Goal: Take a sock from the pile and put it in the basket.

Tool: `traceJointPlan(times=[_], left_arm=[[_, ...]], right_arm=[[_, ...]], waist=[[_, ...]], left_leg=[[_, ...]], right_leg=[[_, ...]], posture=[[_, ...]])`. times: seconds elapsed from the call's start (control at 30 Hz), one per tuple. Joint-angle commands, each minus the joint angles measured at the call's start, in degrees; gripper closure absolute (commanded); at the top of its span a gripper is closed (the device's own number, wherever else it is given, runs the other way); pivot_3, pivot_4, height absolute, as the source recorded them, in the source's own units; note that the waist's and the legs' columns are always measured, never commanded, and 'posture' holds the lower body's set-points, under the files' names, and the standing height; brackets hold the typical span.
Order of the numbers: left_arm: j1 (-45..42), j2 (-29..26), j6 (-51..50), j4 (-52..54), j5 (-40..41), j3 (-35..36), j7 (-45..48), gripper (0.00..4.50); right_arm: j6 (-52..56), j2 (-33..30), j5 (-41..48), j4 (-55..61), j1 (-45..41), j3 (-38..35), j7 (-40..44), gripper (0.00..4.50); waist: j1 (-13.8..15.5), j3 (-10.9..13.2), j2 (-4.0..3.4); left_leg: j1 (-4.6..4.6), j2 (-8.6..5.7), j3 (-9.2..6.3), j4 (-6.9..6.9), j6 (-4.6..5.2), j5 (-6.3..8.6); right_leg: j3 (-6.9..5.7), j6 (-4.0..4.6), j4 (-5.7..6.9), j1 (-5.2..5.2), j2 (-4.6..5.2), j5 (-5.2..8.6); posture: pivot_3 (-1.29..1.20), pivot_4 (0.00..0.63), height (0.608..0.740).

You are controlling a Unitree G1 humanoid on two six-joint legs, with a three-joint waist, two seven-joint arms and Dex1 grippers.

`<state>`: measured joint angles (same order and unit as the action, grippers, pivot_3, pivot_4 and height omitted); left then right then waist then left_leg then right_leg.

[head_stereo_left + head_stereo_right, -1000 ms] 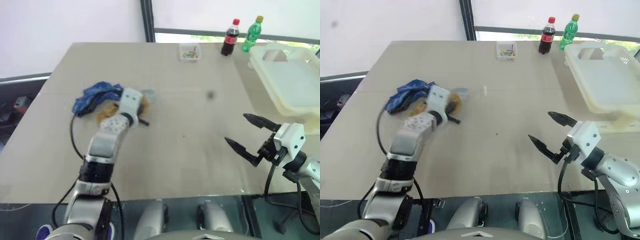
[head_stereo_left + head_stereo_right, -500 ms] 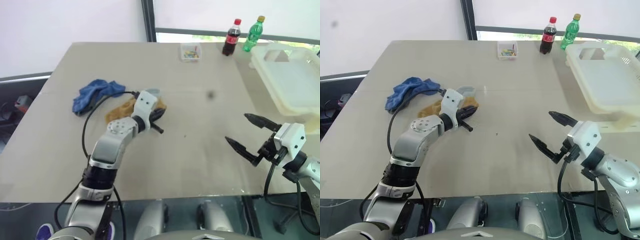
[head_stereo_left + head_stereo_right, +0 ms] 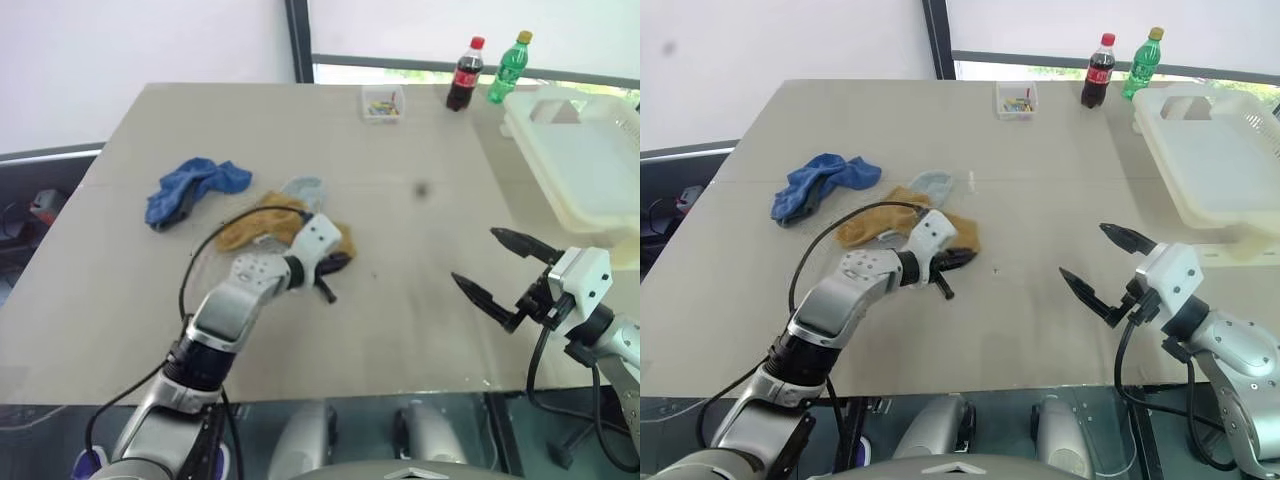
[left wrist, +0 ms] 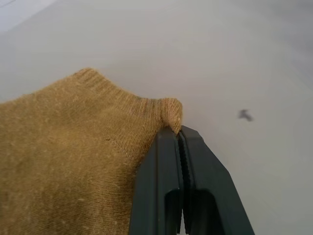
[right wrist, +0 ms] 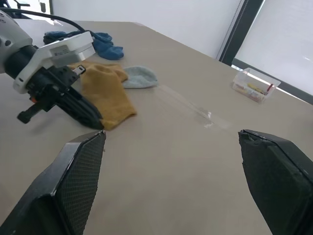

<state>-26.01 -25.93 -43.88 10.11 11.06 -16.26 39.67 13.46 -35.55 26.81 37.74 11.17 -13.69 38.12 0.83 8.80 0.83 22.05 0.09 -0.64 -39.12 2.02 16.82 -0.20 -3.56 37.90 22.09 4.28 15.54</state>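
On table (image 3: 420, 300) — sock (image 3: 262, 220) lengthwise left-right, cuff in shut left gripper (image 3: 338, 263); right gripper (image 3: 492, 265) agape

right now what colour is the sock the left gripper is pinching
Mustard yellow. The sock shows best in the left wrist view, clamped in the left gripper.

The counter (image 3: 1040, 330) is a wide beige surface with a small dark mark near its middle. Toward its left lie several socks: a dark blue sock (image 3: 820, 184) crumpled by itself, two mustard-yellow socks (image 3: 880, 222) spread flat, and a pale grey-blue sock (image 3: 935, 183) just beyond the yellow ones. At the far edge stand a small clear box (image 3: 1015, 100) of coloured bits, a cola bottle (image 3: 1097, 72) and a green bottle (image 3: 1142, 65), both upright. A large white basket (image 3: 1210, 160) rests on the far right corner.
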Motion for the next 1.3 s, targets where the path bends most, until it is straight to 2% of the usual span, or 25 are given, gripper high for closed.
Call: traceJointPlan(times=[0.03, 0.13, 0.4, 0.5, 0.6, 0.67, 0.73, 0.8, 0.83, 0.87, 0.97, 1.07, 1.13, 1.3], left_arm=[[-1.89, 2.12, -5.10, 2.63, 3.06, 0.22, 0.51, 4.48], [-4.01, 5.58, -12.26, 1.97, 6.35, 0.78, 0.05, 4.48], [-9.98, 19.32, -30.36, -2.69, 14.55, 4.90, -4.27, 4.48], [-11.88, 22.59, -31.73, -5.11, 15.42, 6.01, -5.78, 4.48], [-13.41, 24.50, -29.77, -7.62, 15.30, 5.32, -6.14, 4.48], [-13.43, 24.22, -26.73, -7.65, 14.51, 4.34, -6.04, 4.48], [-13.09, 22.29, -27.07, -6.48, 15.31, 4.41, -4.89, 3.90], [-12.14, 18.83, -26.49, -3.77, 16.16, 3.77, -2.56, 3.52], [-11.26, 16.42, -26.14, -1.58, 17.04, 4.27, -1.04, 2.91], [-10.39, 14.15, -25.40, 0.42, 17.74, 4.90, 0.22, 2.52], [-8.94, 8.01, -24.93, 3.60, 20.91, 9.02, 3.65, 2.52], [-9.10, 4.55, -24.12, 2.20, 21.53, 13.27, 2.85, 2.52], [-9.85, 4.60, -21.34, -1.76, 18.46, 13.30, -0.42, 2.52], [-11.10, 6.95, -13.08, -9.68, 11.76, 8.30, -4.17, 2.52]], right_arm=[[-0.84, 0.07, 0.02, 2.91, 0.79, -2.07, -0.77, 0.00], [-0.77, -0.05, 0.12, 3.30, 1.45, -2.45, -0.98, 0.00], [4.52, -2.15, 0.68, 6.57, 5.47, -4.86, -2.35, 0.00], [9.21, -3.22, -2.26, 8.87, 6.67, -5.76, -6.21, 0.00], [12.96, -3.60, -1.07, 10.19, 7.15, -5.43, -7.09, 0.00], [16.25, -3.85, -0.77, 11.18, 7.49, -5.40, -8.19, 0.00], [19.62, -3.94, -0.65, 12.26, 7.57, -5.36, -9.69, 0.00], [22.69, -3.62, 0.57, 12.90, 7.06, -5.10, -10.68, 0.00], [25.07, -3.26, 1.90, 13.13, 6.59, -4.95, -11.48, 0.00], [26.77, -2.82, 3.09, 13.24, 5.87, -4.71, -12.16, 0.00], [32.61, -1.15, 6.18, 12.72, 1.70, -2.77, -15.45, 0.00], [37.79, 1.23, 7.70, 10.93, -3.33, 0.24, -18.83, 0.00], [40.68, 3.52, 7.70, 8.56, -6.56, 2.66, -21.25, 0.00], [42.39, 7.03, 4.15, 2.27, -11.55, 9.04, -24.68, 0.00]], waist=[[-0.05, 0.00, 0.00], [-0.08, 0.00, 0.00], [-0.08, 0.02, 0.03], [-0.26, 0.01, 0.02], [-0.14, 0.01, 0.02], [-0.18, 0.01, 0.01], [-0.16, 0.01, 0.02], [-0.26, 0.01, 0.01], [-0.45, 0.02, 0.00], [-0.47, 0.02, -0.01], [-0.44, 0.02, -0.02], [-0.23, 0.02, -0.02], [0.11, 0.02, -0.02], [0.12, 0.03, -0.02]], left_leg=[[0.00, 0.00, 0.00, 0.00, 0.00, 0.00], [0.00, 0.00, 0.00, -0.04, 0.01, 0.01], [0.09, -0.04, -0.02, -0.11, 0.02, 0.01], [0.04, -0.02, 0.01, -0.10, 0.02, 0.01], [0.00, 0.01, -0.02, -0.10, 0.02, 0.00], [0.00, 0.01, 0.00, -0.10, 0.02, 0.01], [0.02, 0.02, 0.00, -0.09, 0.01, 0.01], [0.03, 0.02, 0.00, -0.09, 0.01, 0.01], [0.03, 0.02, 0.01, -0.08, 0.01, 0.00], [0.01, 0.05, -0.01, -0.04, 0.00, 0.00], [-0.01, 0.09, -0.02, -0.03, -0.02, -0.01], [-0.01, 0.07, -0.03, -0.05, -0.01, -0.01], [0.00, 0.05, -0.06, -0.05, -0.01, -0.01], [0.13, -0.16, -0.09, -0.05, -0.12, -0.07]], right_leg=[[0.00, 0.00, 0.02, 0.00, -0.01, 0.00], [0.00, 0.00, 0.03, 0.00, -0.03, 0.00], [-0.02, -0.01, -0.02, 0.00, -0.03, 0.00], [0.02, -0.01, 0.01, 0.00, -0.06, 0.00], [0.01, -0.01, 0.05, 0.00, -0.13, 0.00], [0.03, 0.00, 0.05, -0.01, -0.13, 0.00], [0.05, 0.00, 0.02, -0.01, -0.12, 0.00], [0.05, 0.00, 0.01, 0.00, -0.10, 0.00], [0.06, 0.00, 0.00, 0.02, -0.11, 0.00], [0.09, 0.01, 0.01, 0.03, -0.12, 0.01], [0.09, 0.02, 0.01, 0.02, -0.12, 0.01], [0.07, 0.02, 0.02, 0.02, -0.08, 0.01], [0.04, 0.02, 0.01, 0.02, -0.08, 0.01], [0.01, 0.01, -0.07, 0.06, 0.03, 0.00]], posture=[[0.00, 0.150, 0.740], [0.00, 0.150, 0.740], [0.00, 0.150, 0.740], [0.00, 0.150, 0.740], [0.00, 0.150, 0.740], [0.00, 0.150, 0.740], [0.00, 0.150, 0.740], [0.00, 0.150, 0.740], [0.00, 0.150, 0.740], [0.00, 0.150, 0.740], [0.00, 0.150, 0.740], [0.00, 0.150, 0.740], [0.00, 0.150, 0.740], [0.00, 0.150, 0.740]])
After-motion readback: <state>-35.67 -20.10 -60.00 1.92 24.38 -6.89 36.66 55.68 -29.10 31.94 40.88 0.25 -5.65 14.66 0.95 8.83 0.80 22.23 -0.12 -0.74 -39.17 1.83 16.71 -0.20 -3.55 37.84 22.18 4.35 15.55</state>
